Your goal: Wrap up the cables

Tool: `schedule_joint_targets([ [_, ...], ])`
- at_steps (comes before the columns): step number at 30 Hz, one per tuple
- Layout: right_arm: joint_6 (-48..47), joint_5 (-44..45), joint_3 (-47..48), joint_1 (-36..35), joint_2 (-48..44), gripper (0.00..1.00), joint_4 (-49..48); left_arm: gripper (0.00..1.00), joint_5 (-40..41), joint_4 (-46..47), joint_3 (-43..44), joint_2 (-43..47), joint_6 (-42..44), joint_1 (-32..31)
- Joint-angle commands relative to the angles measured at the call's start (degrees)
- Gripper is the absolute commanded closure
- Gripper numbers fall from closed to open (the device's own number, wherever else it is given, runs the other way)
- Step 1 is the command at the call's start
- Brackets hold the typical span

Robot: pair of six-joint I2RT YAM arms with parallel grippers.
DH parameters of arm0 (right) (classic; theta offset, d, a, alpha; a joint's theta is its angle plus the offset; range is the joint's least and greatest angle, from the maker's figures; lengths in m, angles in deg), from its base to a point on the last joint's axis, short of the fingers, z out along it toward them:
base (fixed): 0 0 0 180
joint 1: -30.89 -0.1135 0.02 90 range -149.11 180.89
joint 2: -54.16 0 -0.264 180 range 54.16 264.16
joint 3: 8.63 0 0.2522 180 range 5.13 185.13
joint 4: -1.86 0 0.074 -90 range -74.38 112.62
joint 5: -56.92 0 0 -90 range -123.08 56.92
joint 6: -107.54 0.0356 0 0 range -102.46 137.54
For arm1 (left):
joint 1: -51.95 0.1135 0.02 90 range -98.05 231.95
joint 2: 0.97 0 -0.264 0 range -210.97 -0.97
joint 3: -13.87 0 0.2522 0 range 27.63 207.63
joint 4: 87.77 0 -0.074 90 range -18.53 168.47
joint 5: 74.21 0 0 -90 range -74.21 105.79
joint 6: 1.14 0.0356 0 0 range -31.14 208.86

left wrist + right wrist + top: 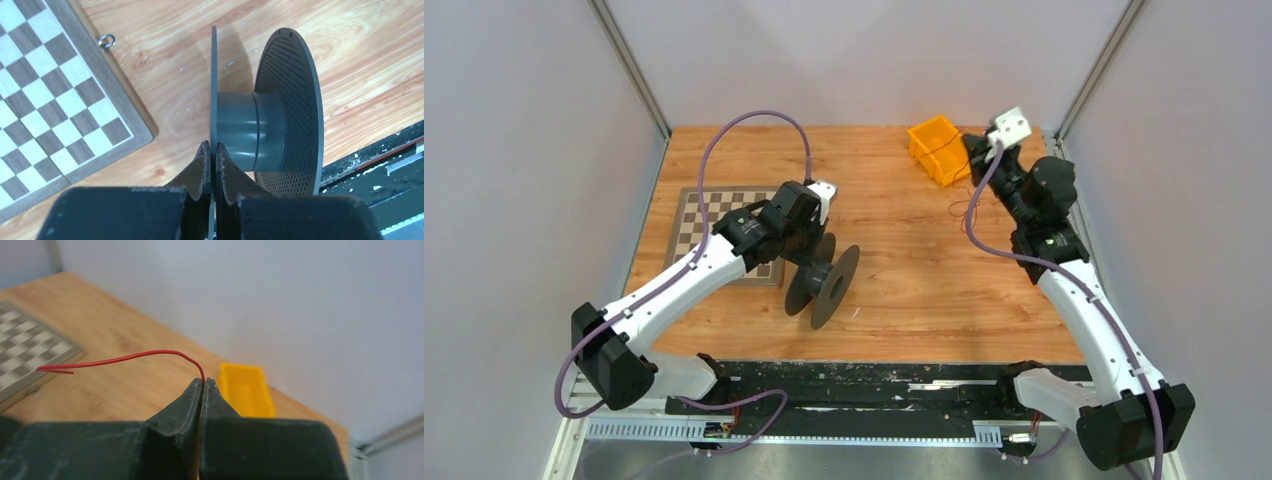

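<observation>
Holding: my left gripper (213, 156) is clenched on the thin near flange of the dark grey spool (267, 125). The spool stands on its rims on the table (350, 60), just beside the chessboard (60, 100).
Pinching: my right gripper (202, 386) is closed tight on the red wire (120, 358), and a short curved end arcs out from the tips.
Wire: it is lifted off the table at the far right, near the yellow bin (245, 390) and well apart from the spool. In the top view a faint strand seems to lie on the wood below, too fine to trace.
Core: bare, with no turns that I can see.
Step, as I judge it: carry the wire's end across to the core and lay the first turn.
Doing it well: travel slowly so the hair-fine wire neither slips nor snags. Aim between the two flanges, and brace the spool hard with the left so it cannot roll.
Left arm pose: stretched forward and inward, wrist bent down over the spool.
Right arm pose: reaching far back to the right corner, gripper raised and pointing leftward over the table.
</observation>
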Motion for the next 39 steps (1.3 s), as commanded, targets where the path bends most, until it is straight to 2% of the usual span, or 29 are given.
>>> schedule_joint_targets([
  [1,4.43,-15.93,-8.39,-5.11,-0.4,1.0,-5.67,0.95,-2.07,7.68,2.87,-0.37,2.11,0.06],
  [4,4.19,-20.18,-11.32,-10.67,0.26,1.0,-8.06,0.85,-4.86,8.37,3.42,-1.3,0.85,1.85],
  [7,4.94,-20.87,-12.67,-15.69,0.98,1.0,-9.07,0.66,-9.93,8.95,3.67,-0.93,-1.85,5.04],
  [14,7.25,-22.21,-10.71,-27.63,3.41,1.0,-10.32,0.52,-14.02,9.48,6.18,2.49,-3.64,11.46],
  [19,6.16,-18.26,-6.75,-33.34,10.87,1.0,-7.16,0.49,-14.15,7.76,5.42,7.16,-5.24,16.05],
  [24,4.08,-9.92,-3.42,-36.25,18.04,1.0,-3.71,0.46,-18.93,10.94,-2.94,13.82,-5.21,19.68],
  [28,3.74,-4.21,-3.59,-36.94,19.39,1.0,-3.02,0.36,-23.37,16.22,-11.13,20.02,-3.84,19.76],
  [39,5.8,-1.71,-5.51,-36.92,19.83,1.0,-2.74,0.37,-28.63,23.46,-19.31,20.73,-4.64,19.78],
])
